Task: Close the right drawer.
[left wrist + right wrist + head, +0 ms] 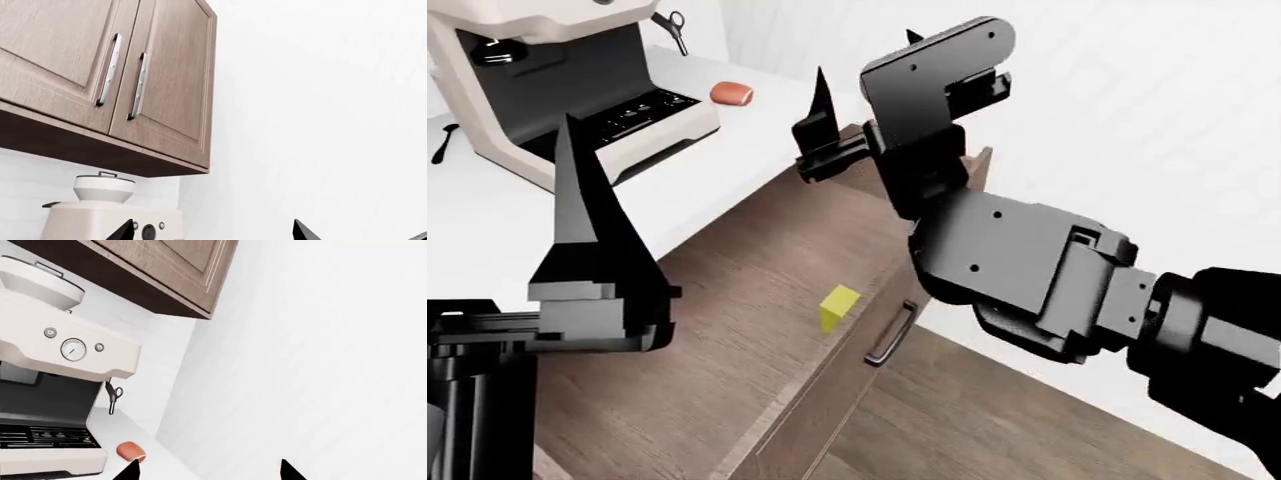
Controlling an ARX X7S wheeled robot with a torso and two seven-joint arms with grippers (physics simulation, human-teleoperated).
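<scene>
The right drawer [734, 340] stands pulled well out from under the white surface [507, 205], its dark bar handle [890, 335] on the front panel facing the floor side. A small yellow block [838, 306] lies inside, close behind that front.

My right end effector [861, 110] hangs above the far end of the drawer, fingers parted and pointing up, holding nothing. My left end effector [594, 200] is raised over the drawer's near side beside the surface; only one tall finger shows clearly from the head, but the left wrist view shows two tips set apart, empty.

I judge I am at the approach step: neither arm touches the drawer yet. Next I need to bring my right end effector down in front of the panel, beside the handle, and push it toward the coffee machine [554, 90] side until it sits flush.
</scene>
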